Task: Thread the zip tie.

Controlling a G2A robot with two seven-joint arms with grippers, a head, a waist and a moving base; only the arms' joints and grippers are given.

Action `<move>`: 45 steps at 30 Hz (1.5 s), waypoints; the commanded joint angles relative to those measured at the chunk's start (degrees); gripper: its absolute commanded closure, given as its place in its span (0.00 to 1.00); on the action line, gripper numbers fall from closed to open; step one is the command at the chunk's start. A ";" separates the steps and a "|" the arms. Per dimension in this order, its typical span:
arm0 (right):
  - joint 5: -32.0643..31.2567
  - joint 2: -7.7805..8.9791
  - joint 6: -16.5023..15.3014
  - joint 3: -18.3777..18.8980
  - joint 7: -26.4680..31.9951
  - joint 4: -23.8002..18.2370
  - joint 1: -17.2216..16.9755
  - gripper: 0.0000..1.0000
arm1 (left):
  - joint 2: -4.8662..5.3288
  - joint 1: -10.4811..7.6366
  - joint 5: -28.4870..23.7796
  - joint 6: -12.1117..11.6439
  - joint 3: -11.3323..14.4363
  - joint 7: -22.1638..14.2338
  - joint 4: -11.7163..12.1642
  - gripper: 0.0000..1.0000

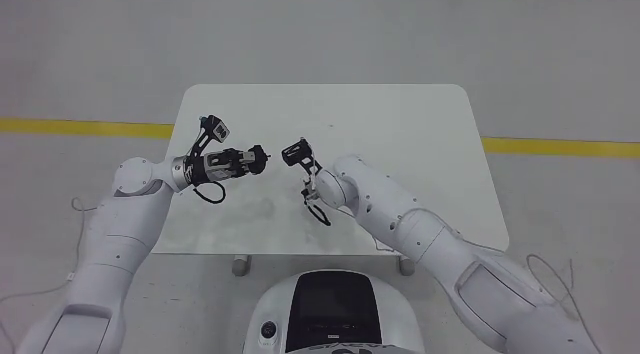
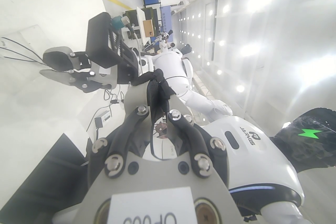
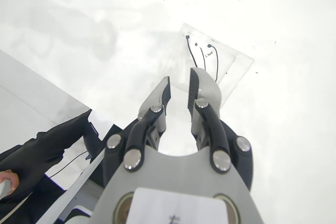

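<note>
My left gripper point(image 2: 155, 89) is shut on a black zip tie point(image 2: 157, 82), and a thin strand of the tie loops back toward the palm. In the top view this gripper point(image 1: 261, 159) hangs above the table's left half. It points at my right gripper point(image 1: 295, 151), a short gap away. My right gripper point(image 3: 179, 89) is open with nothing between its fingers. It appears from the left wrist too, as the right gripper point(image 2: 44, 68) just past the held tie. Three spare zip ties point(image 3: 203, 57) lie in a clear tray point(image 3: 236, 62) on the table beyond it.
The white table point(image 1: 400, 124) stretches bare to the right of both grippers. In the left wrist view, the clear tray's zip ties point(image 2: 18, 51) show behind the right gripper. A person's dark sleeve point(image 3: 39, 146) is off the table's edge in the right wrist view.
</note>
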 commanded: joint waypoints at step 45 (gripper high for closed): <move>2.53 -12.02 -9.06 -5.50 -1.89 24.52 7.56 0.88 | 0.00 0.00 0.00 0.00 0.00 0.00 0.00 1.00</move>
